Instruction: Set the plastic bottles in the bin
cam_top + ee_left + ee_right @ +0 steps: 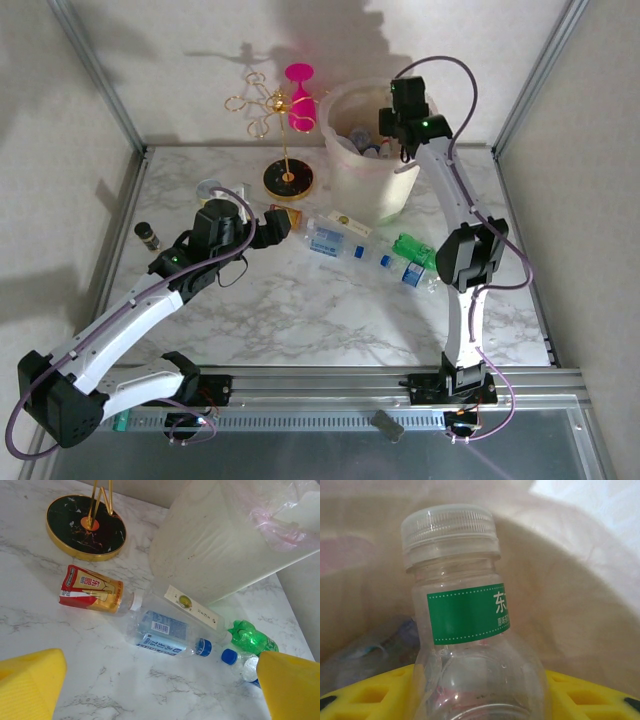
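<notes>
My right gripper [402,128] hangs over the mouth of the cream bin [345,170], shut on a clear plastic bottle [470,625] with a green label and a clear cap. The bottle stands upright between the yellow fingers [365,695], and the bin's liner [580,605] lies behind it. More bottles lie inside the bin [362,140]. My left gripper [160,695] is open and empty, high over the marble. Beyond it lie a red-and-brown labelled bottle [92,590], a blue-labelled clear one [165,635], a pale-labelled one [195,611], a green one [252,640] and a blue-capped one [239,661].
A gold wire stand with a pink glass [298,100] rises on a round black base [85,527], just left of the bin wall [215,545]. A small dark vial [147,235] stands near the left frame rail. Bare marble lies in front of the bottles.
</notes>
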